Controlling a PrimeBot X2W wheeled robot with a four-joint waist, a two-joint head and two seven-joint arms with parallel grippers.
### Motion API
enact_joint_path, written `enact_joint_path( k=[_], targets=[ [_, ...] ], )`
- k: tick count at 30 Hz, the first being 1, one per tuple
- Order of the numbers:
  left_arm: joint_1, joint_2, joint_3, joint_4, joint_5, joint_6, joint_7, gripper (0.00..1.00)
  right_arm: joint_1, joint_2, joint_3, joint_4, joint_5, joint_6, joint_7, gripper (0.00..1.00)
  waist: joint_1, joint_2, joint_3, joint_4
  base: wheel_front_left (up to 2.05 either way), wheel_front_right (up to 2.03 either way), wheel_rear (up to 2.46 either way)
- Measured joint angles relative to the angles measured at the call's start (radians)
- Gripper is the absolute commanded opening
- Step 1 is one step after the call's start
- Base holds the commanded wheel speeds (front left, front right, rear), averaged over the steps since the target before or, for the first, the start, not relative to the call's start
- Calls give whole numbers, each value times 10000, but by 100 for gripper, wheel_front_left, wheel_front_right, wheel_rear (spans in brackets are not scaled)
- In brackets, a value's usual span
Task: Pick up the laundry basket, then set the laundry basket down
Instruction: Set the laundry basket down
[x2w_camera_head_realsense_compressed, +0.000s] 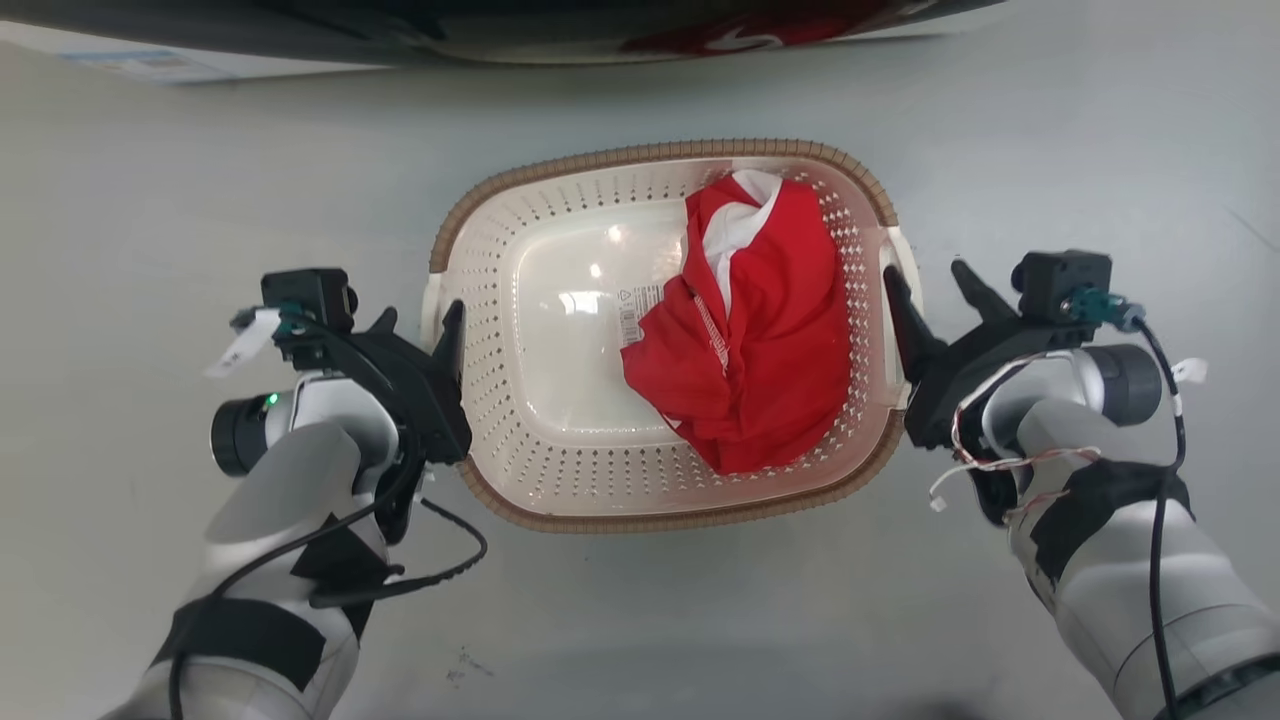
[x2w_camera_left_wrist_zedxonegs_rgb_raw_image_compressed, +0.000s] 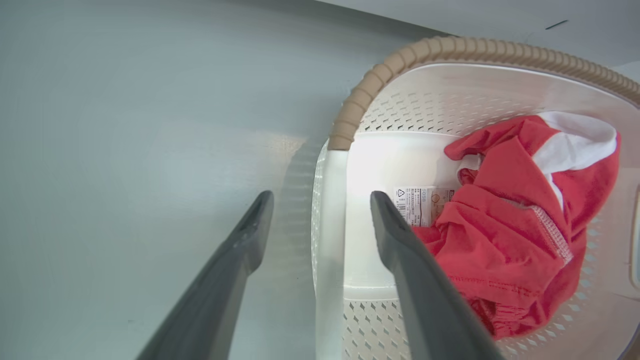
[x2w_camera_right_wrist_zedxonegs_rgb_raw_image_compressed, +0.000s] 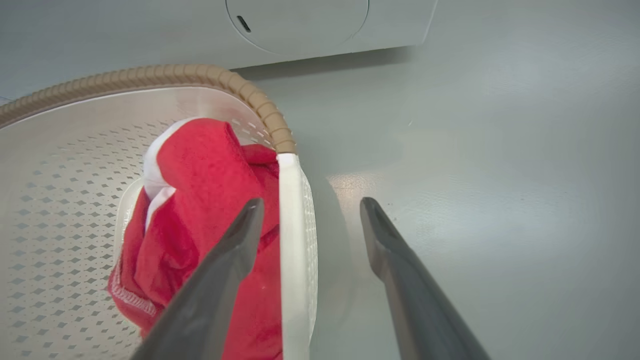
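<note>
Basket: laundry basket (x2w_camera_head_realsense_compressed: 490, 300) sits mid-frame on the floor (x2w_camera_head_realsense_compressed: 200, 150), red garment (x2w_camera_head_realsense_compressed: 760, 350) inside.
Left gripper (x2w_camera_head_realsense_compressed: 420, 318): spread, astride left handle (x2w_camera_left_wrist_zedxonegs_rgb_raw_image_compressed: 330, 225).
Right gripper (x2w_camera_head_realsense_compressed: 925, 275): spread, astride right handle (x2w_camera_right_wrist_zedxonegs_rgb_raw_image_compressed: 290, 240).
Progress: apparently ungrasped; clamping, lifting and setting down remain.

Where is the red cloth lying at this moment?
In the head view the red cloth lies inside the laundry basket, in its right half, close to the handle that the right gripper straddles.

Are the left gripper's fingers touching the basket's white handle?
Apart. In the left wrist view, the white handle of the laundry basket sits between the open fingers of the left gripper, with a clear gap on each side.
</note>
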Motion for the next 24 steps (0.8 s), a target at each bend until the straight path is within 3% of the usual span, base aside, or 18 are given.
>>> enact_joint_path(
  k=[24],
  targets=[
    [1692,15,-128,29,105,-88,-1377,100,1760,-157,-426,-629,249,75,-98,100,-1,0,-3143,-117,0,0,0]
  ],
)
